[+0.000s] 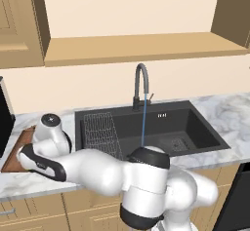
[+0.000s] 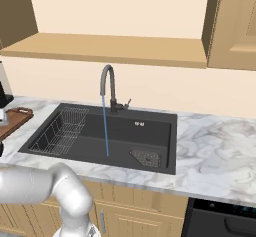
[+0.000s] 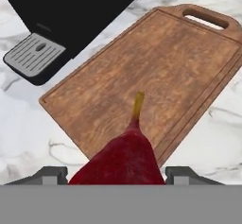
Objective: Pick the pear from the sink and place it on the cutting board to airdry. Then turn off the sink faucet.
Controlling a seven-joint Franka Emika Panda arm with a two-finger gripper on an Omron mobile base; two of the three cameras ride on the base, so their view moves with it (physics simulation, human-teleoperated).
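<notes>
In your left base view, the arm reaches left over the cutting board (image 1: pixel 19 149), while water runs from the sink faucet (image 1: pixel 140 86) into the sink (image 1: pixel 195 127). In your right base view, you see the stream falling from the faucet (image 2: pixel 108 88) into the basin (image 2: pixel 125 131), beside the wire rack (image 2: pixel 60 131); the board's handle end (image 2: pixel 15 118) lies on the marble counter (image 2: pixel 215 151). In your hand view, the gripper (image 3: pixel 117 175) grips the pear (image 3: pixel 120 159) above the board (image 3: pixel 146 76), beside a black appliance (image 3: pixel 61 15).

White marble counter (image 3: pixel 19 124) carries the wooden cutting board (image 3: pixel 142 76) beside a black appliance (image 3: pixel 71 15)
</notes>
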